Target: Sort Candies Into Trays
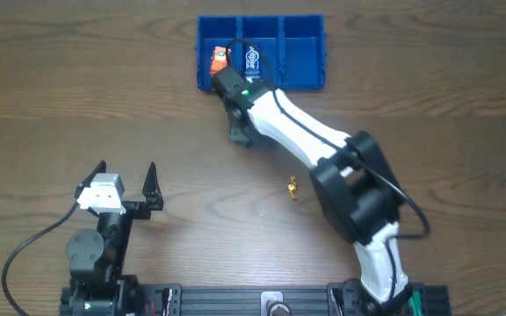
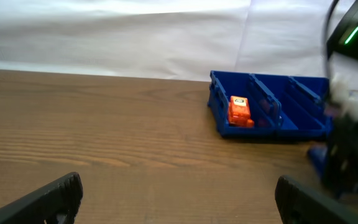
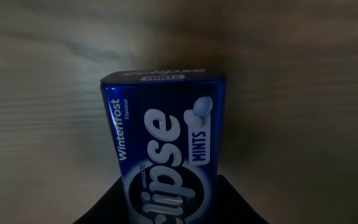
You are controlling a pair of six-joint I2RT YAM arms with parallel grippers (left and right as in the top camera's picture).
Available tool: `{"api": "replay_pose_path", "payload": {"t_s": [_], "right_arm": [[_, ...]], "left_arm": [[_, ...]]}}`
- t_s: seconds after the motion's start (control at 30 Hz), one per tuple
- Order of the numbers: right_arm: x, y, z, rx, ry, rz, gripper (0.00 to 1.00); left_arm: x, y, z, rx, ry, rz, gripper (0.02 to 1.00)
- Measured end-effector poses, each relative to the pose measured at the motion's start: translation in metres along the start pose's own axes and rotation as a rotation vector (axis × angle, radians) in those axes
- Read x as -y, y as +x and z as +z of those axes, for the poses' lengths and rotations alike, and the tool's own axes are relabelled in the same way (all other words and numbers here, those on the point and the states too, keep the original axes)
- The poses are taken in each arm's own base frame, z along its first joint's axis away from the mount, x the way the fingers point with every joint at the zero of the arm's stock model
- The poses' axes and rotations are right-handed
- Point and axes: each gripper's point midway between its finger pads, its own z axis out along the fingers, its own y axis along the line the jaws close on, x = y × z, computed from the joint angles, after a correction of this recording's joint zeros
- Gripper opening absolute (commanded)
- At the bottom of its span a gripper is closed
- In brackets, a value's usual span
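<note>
Far on the surface (image 1: 104, 105), blue tray (image 1: 304, 53): orange candy (image 1: 219, 60) in left compartment, blue packet (image 1: 251, 58) in middle. Beside it, right end effector (image 1: 238, 132) clamped on mint tin (image 3: 166, 143); left end effector (image 1: 127, 175) wide open, empty.

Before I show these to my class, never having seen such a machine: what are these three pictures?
These are two robot arms at a wooden table, each ending in a two-finger gripper. One picture looks down from above; the other two come from cameras on each arm's wrist. On the table stands a blue tray with three compartments, an orange candy in an end one, and a small gold candy lies loose. The right gripper holds a blue mint tin near the tray; the left gripper is open, holding nothing.
</note>
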Motion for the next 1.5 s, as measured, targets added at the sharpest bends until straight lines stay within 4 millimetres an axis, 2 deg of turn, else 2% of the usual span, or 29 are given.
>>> {"api": "replay_pose_path", "payload": {"t_s": [0.03,0.07,0.17,0.27,0.3,0.4,0.5,0.57,0.63,0.8,0.9,1.2,1.3,1.37,1.43,1.5], "right_arm": [[0.0,-0.002,-0.005,0.012,-0.004,0.001,0.251],[0.0,-0.016,-0.033,0.089,-0.03,0.012,0.251],[0.006,-0.043,-0.089,0.249,-0.066,0.02,0.251],[0.009,-0.082,-0.146,0.434,-0.102,0.035,0.253],[0.009,-0.096,-0.159,0.491,-0.111,0.04,0.253],[0.011,-0.127,-0.172,0.603,-0.12,0.043,0.253],[0.018,-0.148,-0.164,0.652,-0.094,0.036,0.253],[0.019,-0.162,-0.152,0.674,-0.078,0.033,0.251],[0.02,-0.172,-0.132,0.676,-0.055,0.023,0.251],[0.021,-0.181,-0.079,0.636,-0.006,-0.014,0.251],[0.021,-0.181,-0.059,0.614,0.01,-0.035,0.251],[0.014,-0.183,-0.057,0.622,-0.016,-0.047,0.261],[0.015,-0.183,-0.057,0.622,-0.016,-0.047,0.312],[0.015,-0.183,-0.057,0.622,-0.016,-0.047,0.408],[0.014,-0.183,-0.057,0.621,-0.018,-0.051,0.538],[0.013,-0.183,-0.057,0.619,-0.022,-0.058,0.715]], "left_arm": [[0.0,0.0,0.0,0.0,0.0,0.0,0.998],[0.0,0.0,0.0,0.0,0.0,0.0,0.996],[0.0,0.0,0.0,0.0,0.0,0.0,0.998],[0.0,0.0,0.0,0.0,0.0,0.0,0.998],[0.0,0.0,0.0,0.0,0.0,0.0,0.998],[0.0,0.0,0.0,0.0,0.0,0.0,0.998],[0.0,0.0,0.0,0.0,0.0,0.0,0.998],[0.0,0.0,0.0,-0.001,0.0,0.0,0.998],[0.0,0.0,0.0,0.0,0.0,0.0,0.998],[0.0,0.0,0.0,0.0,0.0,0.0,0.998],[0.0,0.0,0.0,0.0,0.0,0.0,0.998],[0.0,0.0,0.0,0.0,0.0,0.0,0.996],[0.0,0.0,0.0,0.0,0.0,0.0,0.998],[0.0,0.0,0.0,0.0,0.0,0.0,0.998],[0.0,0.0,0.0,0.0,0.0,0.0,0.996],[0.0,0.0,0.0,0.0,0.0,0.0,0.996]]}}
